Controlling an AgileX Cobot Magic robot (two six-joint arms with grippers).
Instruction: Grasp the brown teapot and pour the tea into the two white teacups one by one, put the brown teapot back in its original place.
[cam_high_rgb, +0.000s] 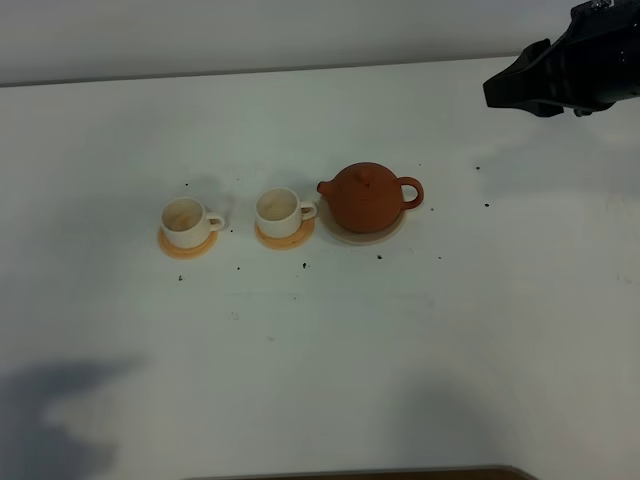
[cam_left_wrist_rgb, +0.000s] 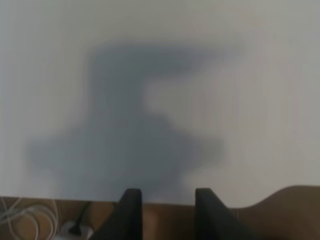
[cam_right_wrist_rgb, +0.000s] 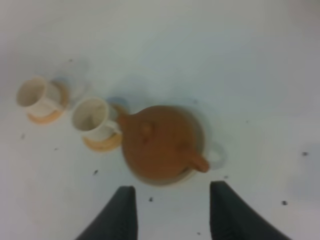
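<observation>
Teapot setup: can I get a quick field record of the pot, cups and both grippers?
teapot: upright on pale saucer, lid on, spout toward cups
cups: outer cup and cup beside spout, each on an orange coaster
right gripper: open, empty, clear of teapot
left gripper: open, empty, near edge of table

Exterior high view: elevated, distant, angled down across the white table (cam_high_rgb: 320, 350); right wrist view: nearer, looking down on the same brown teapot (cam_right_wrist_rgb: 162, 142) and two white teacups (cam_right_wrist_rgb: 91, 117); left wrist view: close over the table's bare edge.
</observation>
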